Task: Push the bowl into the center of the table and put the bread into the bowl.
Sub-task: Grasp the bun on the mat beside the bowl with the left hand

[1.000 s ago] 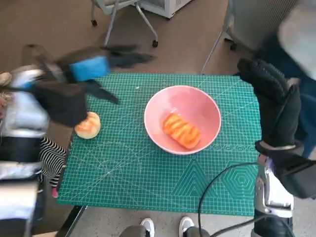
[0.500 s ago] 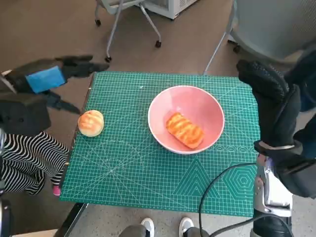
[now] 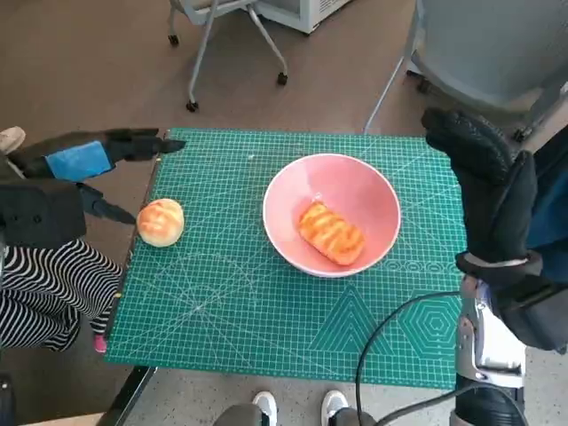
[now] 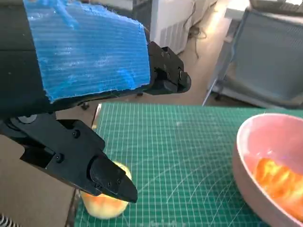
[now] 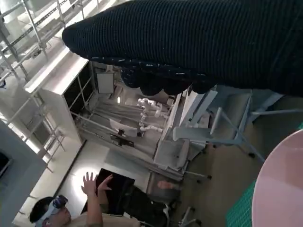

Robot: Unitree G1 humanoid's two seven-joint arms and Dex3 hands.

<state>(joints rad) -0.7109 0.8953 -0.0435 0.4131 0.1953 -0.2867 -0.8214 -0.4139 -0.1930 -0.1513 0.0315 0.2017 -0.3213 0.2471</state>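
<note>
The black left hand with blue tape on its back (image 3: 84, 164) is out past the left edge of the table, up in the air. Its black fingers (image 4: 110, 178) are spread apart and hold nothing. Just beside this hand, on the mat, sits a round golden bread roll (image 3: 161, 222). The hand is close to the roll but is not touching it.

The right hand in the black knitted glove (image 3: 484, 191) is raised at the right edge of the table. It holds nothing. How its fingers lie, I cannot tell.

Between the two hands is a round pink bowl (image 3: 355, 191). It stands near the middle of the green cutting mat with white lines (image 3: 231, 311) that covers the table. Inside the bowl lies a long orange striped piece of bread (image 3: 331, 234).

A black cable (image 3: 390, 328) curls over the near right corner of the mat. The metal legs of a chair on wheels (image 3: 226, 44) stand on the brown floor beyond the table. Some black and white striped cloth (image 3: 44, 284) shows at the left. In the right wrist view, a person with a raised hand (image 5: 90, 184) is far off in the room.
</note>
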